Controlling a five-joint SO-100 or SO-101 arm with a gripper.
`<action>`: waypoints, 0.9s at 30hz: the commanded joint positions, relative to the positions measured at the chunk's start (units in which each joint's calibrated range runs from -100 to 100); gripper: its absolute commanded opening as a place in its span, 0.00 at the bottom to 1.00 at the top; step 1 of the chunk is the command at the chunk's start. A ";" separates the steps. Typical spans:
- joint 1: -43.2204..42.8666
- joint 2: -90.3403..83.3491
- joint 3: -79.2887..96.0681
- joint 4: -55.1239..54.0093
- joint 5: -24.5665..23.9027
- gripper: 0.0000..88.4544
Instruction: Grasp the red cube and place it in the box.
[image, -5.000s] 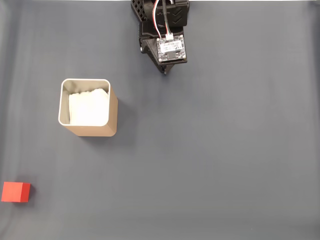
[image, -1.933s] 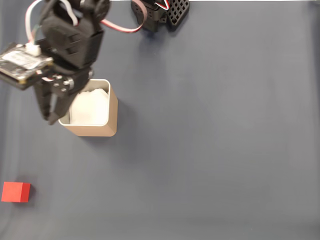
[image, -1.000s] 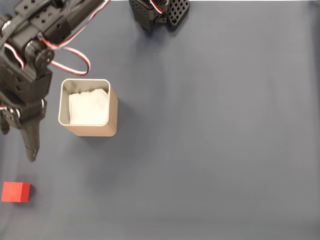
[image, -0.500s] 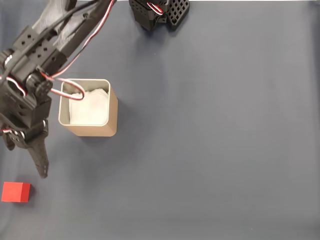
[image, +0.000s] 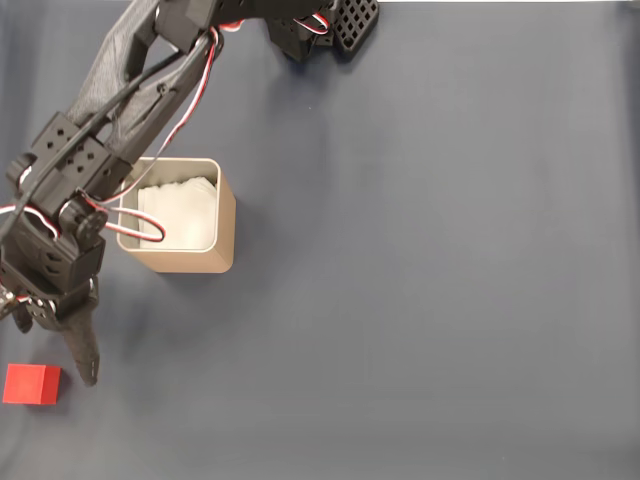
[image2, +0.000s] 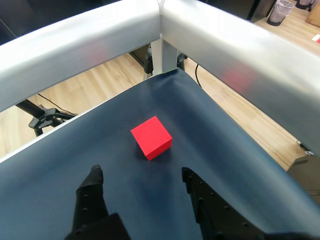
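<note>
The red cube (image: 31, 384) lies on the dark mat near the lower left edge of the fixed view. In the same view the tan box (image: 226, 232), white-lined, stands up and to the right of it. My gripper (image: 50, 345) hangs just above and right of the cube, apart from it, and the long black arm crosses the box's left rim. In the wrist view the red cube (image2: 151, 137) sits a short way ahead of the gripper (image2: 140, 175). Both dark fingertips (image2: 93, 176) are spread wide with nothing between them.
The arm's base (image: 320, 25) sits at the top edge of the fixed view. In the wrist view a silver frame rail (image2: 235, 45) and a corner post (image2: 162, 55) border the mat just beyond the cube, with wooden floor (image2: 100, 82) behind.
The arm has swung from the base out past the box's left side. Over the last second the gripper has travelled downward in the fixed view, closer to the cube. Cube and box have not moved.
</note>
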 joint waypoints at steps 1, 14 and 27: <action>-0.35 1.62 -6.87 -1.01 0.34 0.45; -0.64 13.13 -22.00 -1.09 0.39 0.46; -0.99 18.67 -26.56 -5.93 0.39 0.46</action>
